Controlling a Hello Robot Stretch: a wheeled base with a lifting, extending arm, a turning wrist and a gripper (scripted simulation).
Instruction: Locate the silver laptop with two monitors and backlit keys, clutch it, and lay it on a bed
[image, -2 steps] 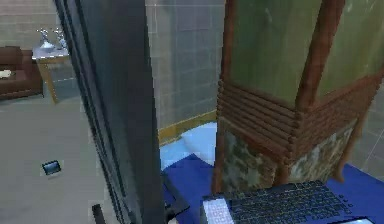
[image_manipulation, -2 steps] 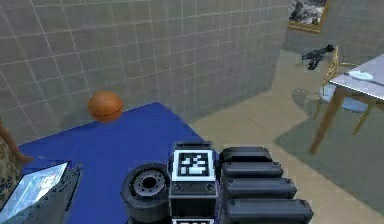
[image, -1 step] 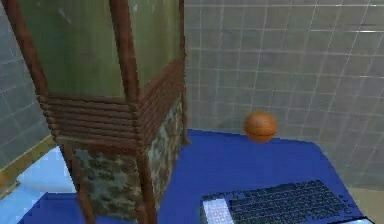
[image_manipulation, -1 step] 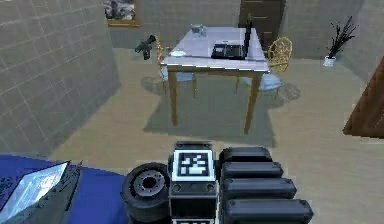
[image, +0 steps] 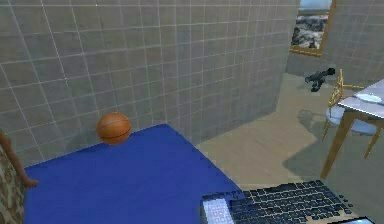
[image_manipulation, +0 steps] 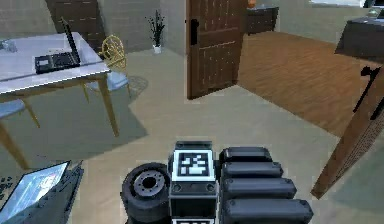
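Observation:
A silver laptop (image: 285, 203) with a dark keyboard shows at the forward view's bottom edge, just past the near corner of a blue bed (image: 130, 185). The laptop (image_manipulation: 40, 190) appears again at the arm side view's bottom left, over the beige floor. The arm's white marker square (image_manipulation: 195, 165) rises from the bottom edge, with the gripper (image_manipulation: 148, 192) as a dark round body left of it, beside the laptop. I cannot make out its fingers, but it holds the laptop.
An orange basketball (image: 114, 127) lies on the bed by a tiled wall (image: 150, 60). A white table (image_manipulation: 50, 70) bears a dark laptop (image_manipulation: 55, 60), with a yellow chair (image_manipulation: 113, 50) beside it. A dark wooden door (image_manipulation: 215, 45) stands beyond.

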